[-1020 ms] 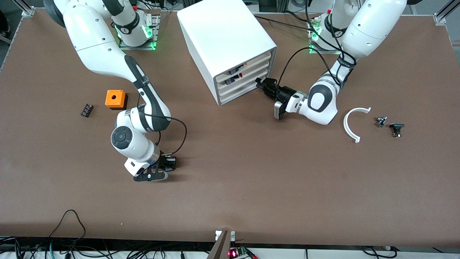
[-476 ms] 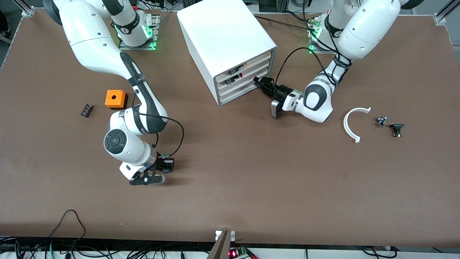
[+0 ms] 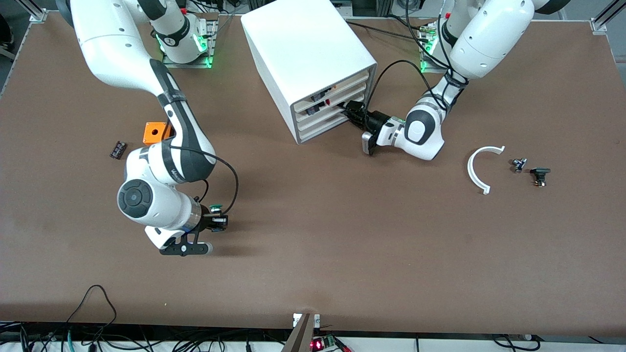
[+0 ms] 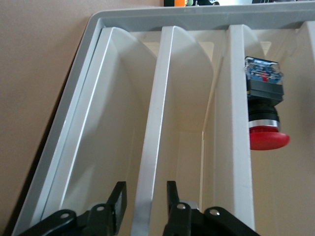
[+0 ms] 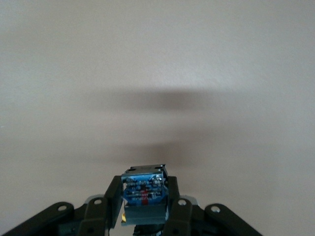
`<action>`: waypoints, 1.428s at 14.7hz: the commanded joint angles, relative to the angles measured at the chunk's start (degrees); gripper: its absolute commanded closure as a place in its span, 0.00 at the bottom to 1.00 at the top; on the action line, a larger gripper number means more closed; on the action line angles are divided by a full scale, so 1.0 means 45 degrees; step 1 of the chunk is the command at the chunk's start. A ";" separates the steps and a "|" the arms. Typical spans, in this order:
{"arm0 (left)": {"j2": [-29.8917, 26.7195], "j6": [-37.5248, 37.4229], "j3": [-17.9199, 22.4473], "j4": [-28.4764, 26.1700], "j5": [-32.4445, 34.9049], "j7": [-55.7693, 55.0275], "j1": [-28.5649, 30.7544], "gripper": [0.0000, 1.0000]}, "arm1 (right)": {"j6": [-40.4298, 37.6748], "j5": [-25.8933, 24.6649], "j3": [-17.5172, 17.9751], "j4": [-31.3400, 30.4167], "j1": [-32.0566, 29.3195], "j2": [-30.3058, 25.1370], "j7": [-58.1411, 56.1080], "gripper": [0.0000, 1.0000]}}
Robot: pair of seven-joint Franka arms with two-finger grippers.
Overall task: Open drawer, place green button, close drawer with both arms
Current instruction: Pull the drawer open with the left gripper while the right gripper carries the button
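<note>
Right gripper point(image 5: 145, 206) around button point(image 5: 143, 191)

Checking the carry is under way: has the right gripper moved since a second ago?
Yes. The right gripper, jaws shut on the button, has risen higher above the table.

Button point(image 5: 142, 194): I see only its blue-and-grey underside between the right end effector point(image 5: 143, 204) fingers; the right wrist view's lower edge cuts off the rest, and the front view gives me just a speck of green.
Left end effector point(image 4: 143, 202): its body is cut off by the left wrist view's edge; in the front view it is a dark blur against the cabinet point(image 3: 305, 54).
Drawer point(image 3: 326, 125): its inside is visible in the left wrist view.
Small parts point(image 3: 519, 165) toward the left arm's end of the counter point(image 3: 342, 244): too small to identify.
</note>
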 commanded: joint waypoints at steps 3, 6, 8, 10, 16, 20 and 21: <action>-0.0115 0.0213 -0.0123 -0.0362 -0.0498 0.1038 0.0094 1.00 | -0.2726 0.0006 -0.0062 0.1511 0.0130 -0.0310 0.2073 1.00; -0.0115 0.0194 -0.0065 -0.0186 -0.0459 0.1099 0.0309 1.00 | -0.3489 0.0084 0.0075 0.2176 0.0558 -0.0310 0.3965 1.00; -0.0076 0.0174 0.0130 0.0301 -0.0207 0.1020 0.0523 1.00 | -0.3589 0.0104 0.0075 0.2412 0.1066 -0.0330 0.5585 1.00; 0.0117 0.0174 0.0324 0.1041 0.0707 0.0807 0.0778 1.00 | -0.3589 0.0084 0.0055 0.2549 0.1671 -0.0408 0.6954 1.00; 0.0508 0.0135 0.1008 0.2663 0.2195 -0.0620 0.0915 1.00 | -0.3298 0.0084 0.0075 0.2842 0.3195 -0.0564 1.1872 1.00; 0.0861 0.0096 0.1360 0.3582 0.2841 -0.0814 0.1052 1.00 | -0.2653 0.0045 0.0035 0.2842 0.4309 -0.0564 1.5000 1.00; 0.0900 0.0096 0.1380 0.3816 0.3054 -0.1009 0.1091 1.00 | -0.2458 0.0045 0.0036 0.2842 0.4581 -0.0564 1.5704 1.00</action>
